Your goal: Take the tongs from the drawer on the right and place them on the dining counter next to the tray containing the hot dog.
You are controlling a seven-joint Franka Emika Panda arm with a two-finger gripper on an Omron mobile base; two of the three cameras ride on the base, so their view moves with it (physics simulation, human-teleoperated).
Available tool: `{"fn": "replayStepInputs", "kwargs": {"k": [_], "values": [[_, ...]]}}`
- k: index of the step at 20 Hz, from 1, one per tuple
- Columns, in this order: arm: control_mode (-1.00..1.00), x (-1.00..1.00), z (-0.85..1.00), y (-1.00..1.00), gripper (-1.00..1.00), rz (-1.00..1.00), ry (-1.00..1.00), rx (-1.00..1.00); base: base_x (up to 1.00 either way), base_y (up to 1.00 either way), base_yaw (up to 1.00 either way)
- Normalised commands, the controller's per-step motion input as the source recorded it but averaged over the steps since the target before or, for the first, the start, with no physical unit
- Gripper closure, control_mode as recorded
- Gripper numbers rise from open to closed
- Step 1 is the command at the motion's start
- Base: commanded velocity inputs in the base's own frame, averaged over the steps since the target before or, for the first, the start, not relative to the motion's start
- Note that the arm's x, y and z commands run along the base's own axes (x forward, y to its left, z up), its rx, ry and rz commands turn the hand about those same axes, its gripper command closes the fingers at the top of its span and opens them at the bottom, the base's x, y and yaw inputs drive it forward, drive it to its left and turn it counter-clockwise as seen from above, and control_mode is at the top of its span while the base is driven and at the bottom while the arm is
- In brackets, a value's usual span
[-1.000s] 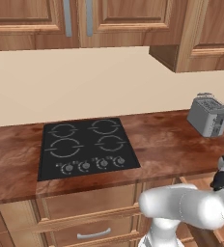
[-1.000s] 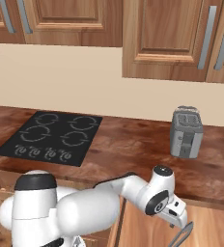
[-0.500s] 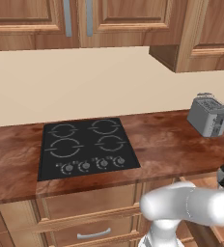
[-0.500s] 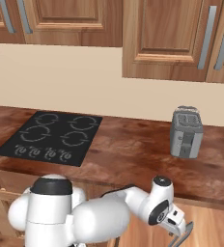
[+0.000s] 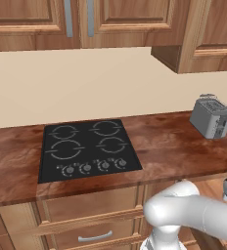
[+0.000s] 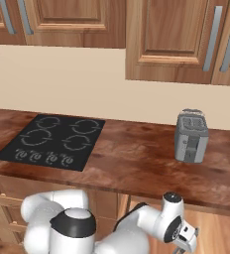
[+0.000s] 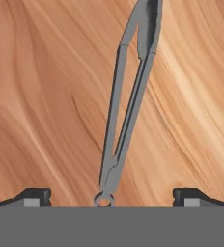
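Note:
The slim grey tongs point(image 7: 126, 101) lie flat on the light wooden floor of the drawer point(image 7: 46, 96), straight below the hand. Their joined end with its small ring is near the bottom centre of the hand view, and the arm tips point away. My gripper point(image 7: 112, 198) hangs open over that joined end. One fingertip point(image 7: 36, 197) stands far to each side, touching nothing. In the right base view the white wrist point(image 6: 172, 225) reaches down below the counter's front edge. The dining counter and the tray with the hot dog are out of view.
A wood counter point(image 5: 174, 146) carries a black stovetop point(image 5: 86, 149) and a grey toaster point(image 5: 211, 117) at the right. Wooden upper cabinets point(image 6: 171, 39) hang above. A closed drawer with a silver handle point(image 5: 93, 238) sits under the stovetop.
The arm has sunk lower at the right; the hand has dropped below the counter edge into the drawer. The jaws stay wide apart.

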Motion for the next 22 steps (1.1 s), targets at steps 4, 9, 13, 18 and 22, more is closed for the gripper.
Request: {"fn": "replayStepInputs", "kwargs": {"k": [4, 9, 13, 18, 22], "values": [[-1.00, 0.11, -0.20, 0.00, -1.00, 0.00, 0.00, 0.00, 0.00, 0.00, 0.00], [-1.00, 0.06, -0.30, -0.01, -1.00, 0.00, 0.00, 0.00, 0.00, 0.00, 0.00], [-1.00, 0.03, -0.46, -0.14, -1.00, 0.00, 0.00, 0.00, 0.00, 0.00, 0.00], [-1.00, 0.08, -0.37, -0.25, -1.00, 0.00, 0.00, 0.00, 0.00, 0.00, 0.00], [-1.00, 0.01, -0.36, -0.32, -1.00, -0.03, 0.00, 0.02, 0.00, 0.00, 0.00]]}}
